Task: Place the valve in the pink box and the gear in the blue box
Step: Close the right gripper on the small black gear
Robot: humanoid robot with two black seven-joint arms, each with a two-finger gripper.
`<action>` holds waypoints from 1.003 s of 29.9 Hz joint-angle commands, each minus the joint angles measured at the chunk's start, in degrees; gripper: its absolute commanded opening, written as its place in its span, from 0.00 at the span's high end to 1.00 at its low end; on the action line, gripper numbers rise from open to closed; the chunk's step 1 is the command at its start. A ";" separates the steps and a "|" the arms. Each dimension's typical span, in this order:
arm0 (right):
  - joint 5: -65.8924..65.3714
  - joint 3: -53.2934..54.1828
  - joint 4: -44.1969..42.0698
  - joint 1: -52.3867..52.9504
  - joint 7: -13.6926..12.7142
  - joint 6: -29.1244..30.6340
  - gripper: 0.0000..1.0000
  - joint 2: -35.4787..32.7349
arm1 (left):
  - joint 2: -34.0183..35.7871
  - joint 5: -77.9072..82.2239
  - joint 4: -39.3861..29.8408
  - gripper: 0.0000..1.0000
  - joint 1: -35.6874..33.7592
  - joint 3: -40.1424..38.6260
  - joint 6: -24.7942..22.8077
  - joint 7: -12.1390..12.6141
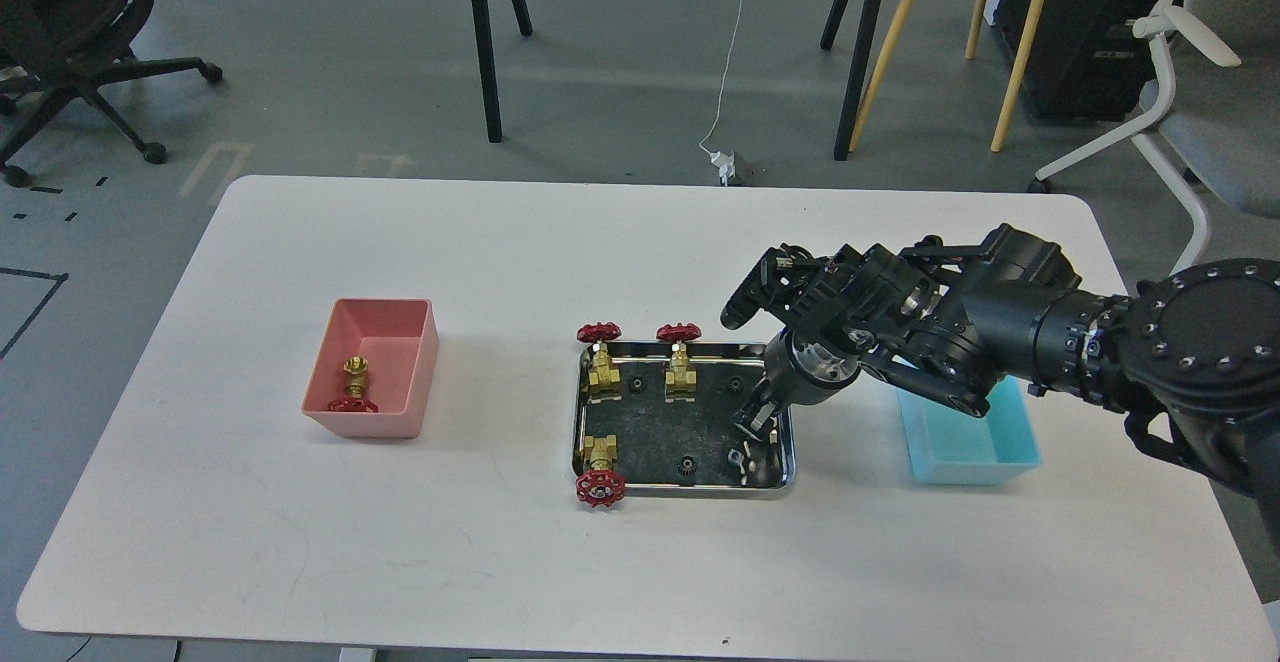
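Note:
A valve (355,387) lies in the pink box (385,322) at the left. Three more valves (601,360) stand or lie in the steel tray (690,490) at the centre, two at its far edge and one at its near left corner. Small black gears (687,463) lie in the tray, one (635,383) near the far valves. My right gripper (748,430) points down into the tray's right end, just above its floor; its dark fingers cannot be told apart. The blue box (965,447) stands right of the tray, partly hidden by my right arm. My left gripper is out of view.
The white table (500,242) carries the boxes and the tray. Chairs, stool legs and cables are on the floor beyond the far edge.

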 commanded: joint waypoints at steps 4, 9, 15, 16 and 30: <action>-0.07 -0.02 -0.22 -0.36 -0.02 0.01 0.68 0.00 | 0.00 0.00 0.00 0.04 0.00 0.08 0.00 0.00; -0.07 0.07 -0.84 -0.80 -0.02 0.01 0.70 0.00 | 0.00 0.00 0.08 0.04 0.00 -0.01 0.00 0.00; -0.07 0.16 -1.10 -0.80 -0.11 0.01 0.75 0.00 | 0.00 0.00 0.08 0.04 0.00 -0.01 0.00 0.00; 0.02 0.16 -1.19 -0.89 -0.11 0.01 0.76 0.00 | 0.00 0.00 0.00 0.04 0.00 -0.01 0.00 0.00; 0.46 1.12 -1.36 -0.19 -0.02 0.01 0.99 0.00 | 1.14 -0.17 0.00 0.04 0.00 -0.01 -0.09 0.00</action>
